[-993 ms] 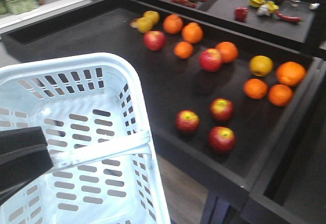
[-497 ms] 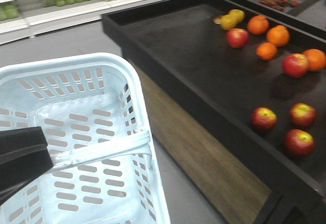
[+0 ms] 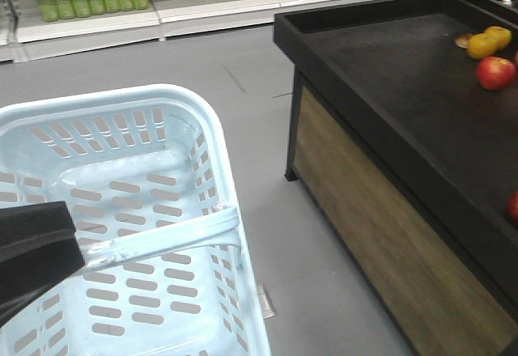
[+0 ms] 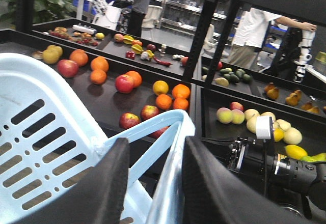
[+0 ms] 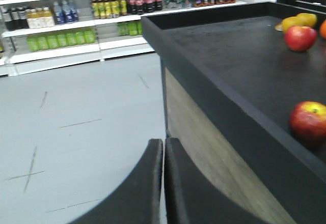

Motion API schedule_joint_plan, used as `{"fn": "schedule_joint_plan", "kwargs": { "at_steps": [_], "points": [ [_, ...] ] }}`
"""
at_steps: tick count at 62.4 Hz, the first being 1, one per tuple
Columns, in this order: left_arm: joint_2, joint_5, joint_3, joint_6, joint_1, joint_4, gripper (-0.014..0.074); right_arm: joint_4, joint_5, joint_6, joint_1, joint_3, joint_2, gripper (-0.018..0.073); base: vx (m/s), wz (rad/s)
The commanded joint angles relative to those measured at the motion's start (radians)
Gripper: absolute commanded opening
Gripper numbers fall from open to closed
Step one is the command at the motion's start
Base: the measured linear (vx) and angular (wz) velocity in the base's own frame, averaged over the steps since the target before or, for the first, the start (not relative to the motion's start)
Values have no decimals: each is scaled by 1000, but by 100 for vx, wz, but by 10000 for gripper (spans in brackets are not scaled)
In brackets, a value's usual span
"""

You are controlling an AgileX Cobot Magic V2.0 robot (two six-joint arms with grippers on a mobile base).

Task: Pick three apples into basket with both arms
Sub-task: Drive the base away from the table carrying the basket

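Black-fingered, the left gripper (image 4: 158, 145) clamps the swing handle (image 4: 147, 127) of the pale blue basket (image 3: 121, 97). The right gripper (image 5: 164, 150) is pressed closed and empty over open grey floor (image 5: 76, 122). To its right runs the display table's (image 5: 204, 76) raised edge. The apples (image 5: 308, 122) lie beyond that edge, well apart from the basket.

Black display table (image 3: 388, 73) on grey floor (image 3: 202, 65); bottle shelves (image 3: 202, 4) behind; yellow fruits (image 3: 483, 45) at far corner; oranges (image 4: 79, 57) scattered mid-table.
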State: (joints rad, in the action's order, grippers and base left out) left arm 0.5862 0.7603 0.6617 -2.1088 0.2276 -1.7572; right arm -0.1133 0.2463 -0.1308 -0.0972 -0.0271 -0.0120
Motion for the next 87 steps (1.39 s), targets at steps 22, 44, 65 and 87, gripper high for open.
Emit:
{"fn": "schedule_joint_plan", "kwargs": {
  "at_steps": [22, 44, 65, 87],
  "points": [
    [-1, -40, 28, -19, 4, -20, -6, -11, -73, 8, -1, -14, -12, -5, -2, 28],
    [-1, -40, 28, -19, 4, -20, -6, -11, -73, 8, -1, -14, -12, -5, 3, 38],
    [-1, -40, 28, -19, 4, -19, -6, -11, -73, 8, -1, -14, -12, -5, 11, 57],
    [-1, -40, 28, -19, 4, -19, -6, -11, -73, 8, -1, -14, -12, -5, 16, 57]
  ]
}}
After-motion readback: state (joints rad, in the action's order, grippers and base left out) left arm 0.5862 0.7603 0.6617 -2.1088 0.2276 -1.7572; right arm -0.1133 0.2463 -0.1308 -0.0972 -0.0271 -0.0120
